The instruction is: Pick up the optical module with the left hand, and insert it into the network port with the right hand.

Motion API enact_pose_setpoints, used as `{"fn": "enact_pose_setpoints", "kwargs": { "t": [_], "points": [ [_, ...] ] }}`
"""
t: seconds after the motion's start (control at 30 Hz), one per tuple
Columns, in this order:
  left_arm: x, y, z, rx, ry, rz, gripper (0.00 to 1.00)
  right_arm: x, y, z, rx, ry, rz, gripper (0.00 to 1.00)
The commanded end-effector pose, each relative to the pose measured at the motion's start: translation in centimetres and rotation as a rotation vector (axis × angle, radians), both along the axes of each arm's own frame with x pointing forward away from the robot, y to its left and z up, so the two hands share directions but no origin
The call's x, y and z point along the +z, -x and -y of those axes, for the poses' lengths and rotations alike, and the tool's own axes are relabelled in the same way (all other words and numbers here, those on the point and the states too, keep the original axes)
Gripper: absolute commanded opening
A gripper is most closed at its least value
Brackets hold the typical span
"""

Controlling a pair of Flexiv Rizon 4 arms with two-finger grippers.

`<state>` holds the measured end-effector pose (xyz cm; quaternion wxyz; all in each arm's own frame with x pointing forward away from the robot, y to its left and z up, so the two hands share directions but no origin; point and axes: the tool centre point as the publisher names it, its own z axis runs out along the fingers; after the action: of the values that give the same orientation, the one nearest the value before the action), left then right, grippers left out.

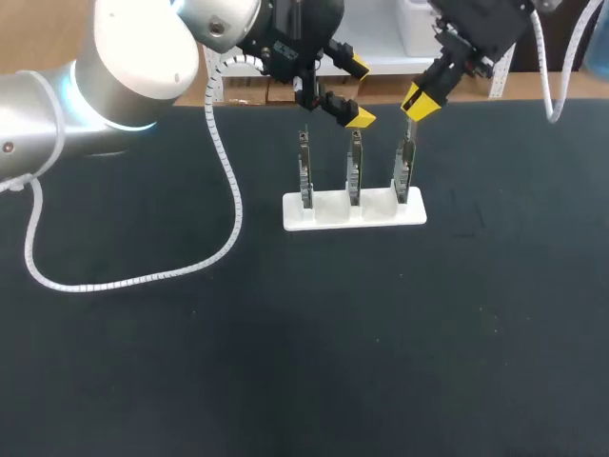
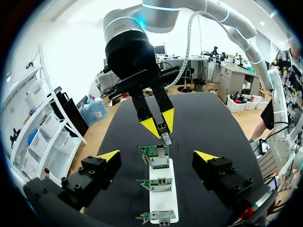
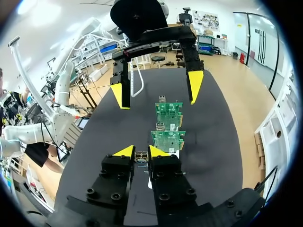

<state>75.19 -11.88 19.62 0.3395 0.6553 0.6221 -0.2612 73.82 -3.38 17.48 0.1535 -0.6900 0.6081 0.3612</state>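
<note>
Left gripper (image 1: 356, 91): fingers spread wide and empty, above and behind the white slotted holder block (image 1: 381, 211) on the black table (image 1: 190, 362). Right gripper (image 3: 140, 152): fingers narrow, clamped on the small metal optical module (image 2: 165, 137), just over the upright green circuit board (image 1: 404, 171) at the holder's right end. Judgement: insertion step in hand. Next, align the module with that board's top-edge network port (image 2: 160, 151) and lower it straight.

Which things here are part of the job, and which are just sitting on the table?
Job:
optical module, held in the right gripper fingers
left gripper, open
network port on the right-end board

Just there:
middle board
left-end board
white holder
</note>
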Motion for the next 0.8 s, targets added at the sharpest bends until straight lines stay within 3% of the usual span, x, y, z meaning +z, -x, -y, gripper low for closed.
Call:
{"fn": "enact_pose_setpoints", "kwargs": {
  "t": [0.03,0.43,0.8],
  "points": [
    [0.16,-0.15,0.09,0.000,-0.009,-0.005,1.00,-0.27,0.06,0.13,-0.006,-0.006,-0.003,0.00],
    [0.16,-0.15,0.09,0.000,-0.009,-0.005,1.00,0.28,-0.19,-0.07,0.002,-0.002,0.017,0.00],
    [0.16,-0.15,0.09,0.000,-0.009,-0.005,1.00,-0.63,-0.68,0.36,-0.013,0.005,-0.001,0.00]
  ]
}}
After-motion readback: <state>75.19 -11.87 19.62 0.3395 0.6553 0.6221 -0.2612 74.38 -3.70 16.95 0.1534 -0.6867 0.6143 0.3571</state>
